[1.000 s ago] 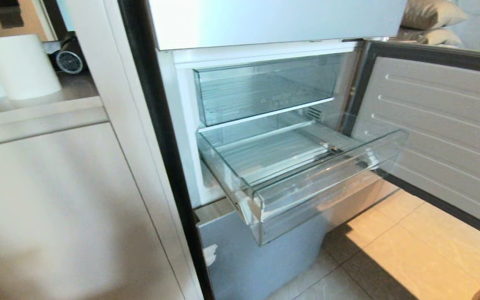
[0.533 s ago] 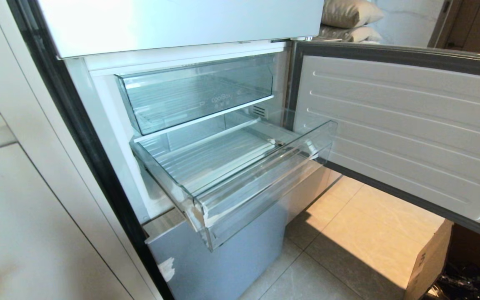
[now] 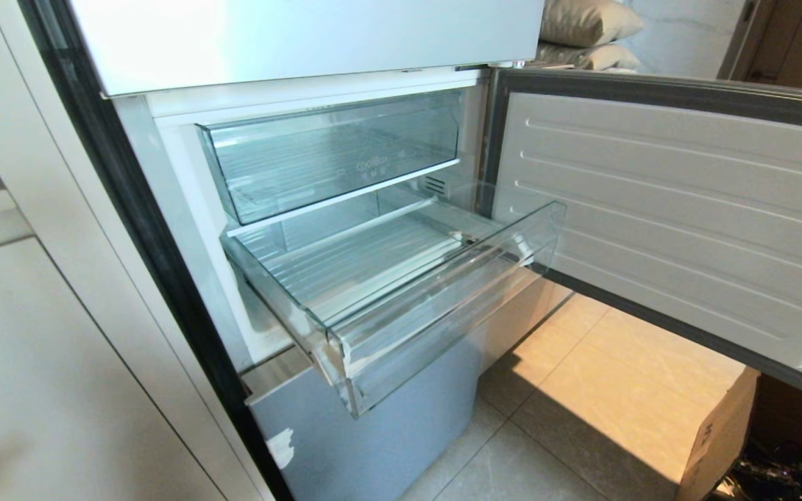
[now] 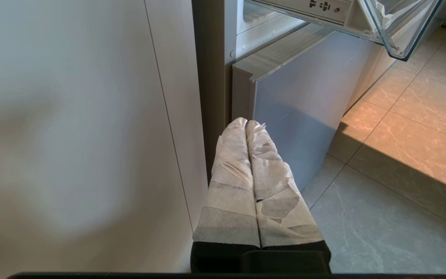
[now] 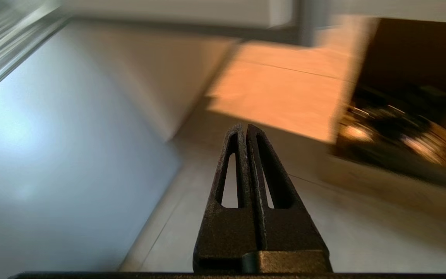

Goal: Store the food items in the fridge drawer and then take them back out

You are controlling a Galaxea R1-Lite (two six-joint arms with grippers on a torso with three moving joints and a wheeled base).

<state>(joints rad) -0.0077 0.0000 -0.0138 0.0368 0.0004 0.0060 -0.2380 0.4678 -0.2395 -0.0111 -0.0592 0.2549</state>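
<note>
Both grippers hang low near the floor, holding nothing: the left gripper (image 4: 246, 123), fingers pressed together, by the cabinet; the right gripper (image 5: 245, 127), likewise closed, toward a box (image 3: 718, 435). Beyond, the drawer (image 3: 443, 316) stands pulled out, no food visible inside.

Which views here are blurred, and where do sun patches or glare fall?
Right wrist view: heavy motion blur behind the sharp, shut right end effector. Head view: sharp; sun patch on the floor tiles, glare on the upper fridge door. Left wrist view: sharp; sunlit tiles.
</note>
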